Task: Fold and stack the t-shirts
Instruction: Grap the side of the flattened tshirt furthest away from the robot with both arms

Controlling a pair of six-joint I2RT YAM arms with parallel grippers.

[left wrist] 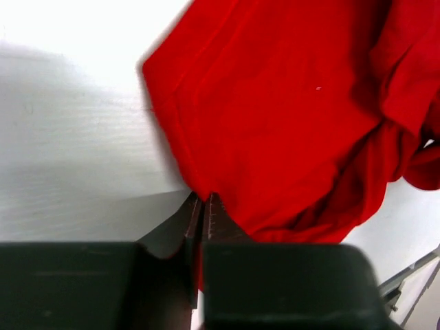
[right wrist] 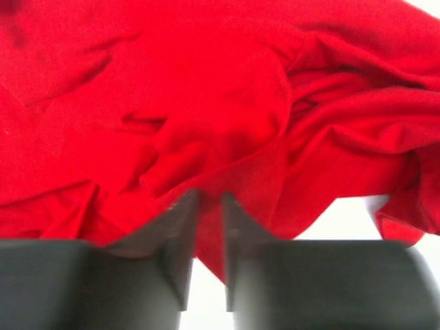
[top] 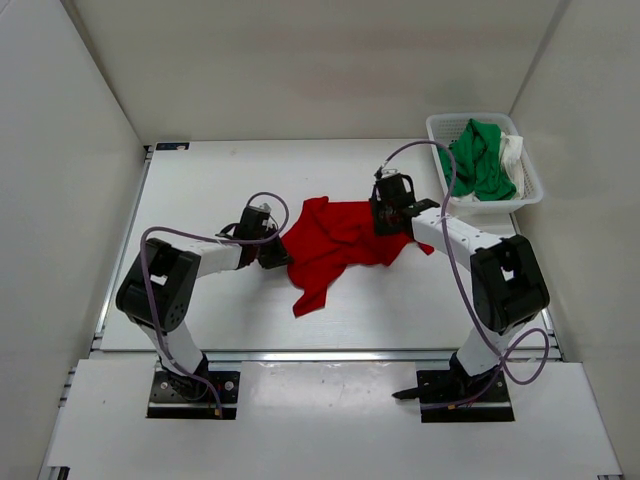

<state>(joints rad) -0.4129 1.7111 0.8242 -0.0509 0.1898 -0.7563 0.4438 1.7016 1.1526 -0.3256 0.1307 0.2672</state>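
At the near edge, 6 o'clock in the overhead view, both arm bases sit bolted to the pale grey table (top: 220, 180), the arms reaching away toward 12. Left gripper (top: 272, 252) low over the tabletop, at the 9 o'clock edge of the bright red soft cloth t-shirt (top: 335, 245). Left wrist view: its fingers (left wrist: 214, 218) pressed nearly together, a thin edge of red cloth pinched between them, bare table to their 9 o'clock. The red t-shirt lies crumpled and unfolded at mid-table, spread roughly 9 to 3, with one narrow tongue of cloth trailing toward 7 o'clock and a small corner poking out at 3, beside the right forearm. Right gripper (top: 388, 215) hovering above the shirt's 2 o'clock part, a little farther from the bases than the left one. Right wrist view: fingers (right wrist: 184, 227) standing narrow, the red cloth below showing through the empty slot between them; rumpled ridges of the same cloth to their 2 o'clock, a sliver of white table at 5. Farthest out, in the table's 2 o'clock corner, the white plastic mesh basket (top: 490, 207), well apart from the red shirt. Inside it the green cloth t-shirt (top: 480, 160), bunched and heaped above the rim, and the white cloth t-shirt (top: 512, 155), wedged against the basket's 3 o'clock wall, mostly hidden under the green.
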